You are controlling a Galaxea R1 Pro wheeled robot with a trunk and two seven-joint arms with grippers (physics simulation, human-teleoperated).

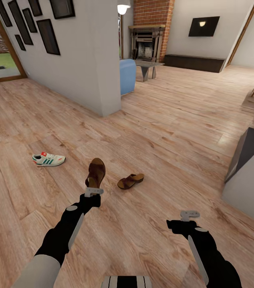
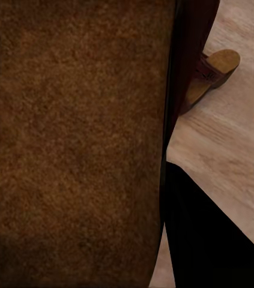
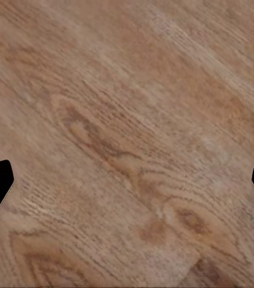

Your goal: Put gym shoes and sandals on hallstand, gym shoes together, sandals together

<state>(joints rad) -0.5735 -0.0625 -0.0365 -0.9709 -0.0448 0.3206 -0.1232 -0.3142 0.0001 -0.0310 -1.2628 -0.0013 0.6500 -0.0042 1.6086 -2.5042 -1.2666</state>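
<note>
Left gripper [image 1: 93,192] clamped on one sandal [image 1: 96,172], lifted | other sandal [image 1: 130,181] on floor [image 1: 163,132] at 2 o'clock (gym shoe [image 1: 49,159] at 10) | right gripper [image 1: 190,215] jaws apart, empty | carry yours level, keep clamp firm.

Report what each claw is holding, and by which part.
The left claw holds a sandal by one end, lifted off the floor; which end cannot be told. The right claw holds nothing.

The head camera looks down over the corridor floor [image 1: 151,132]; the left wrist camera, pressed against what seems a sandal [image 2: 72,138], shares the second sandal [image 1: 130,181].
</note>
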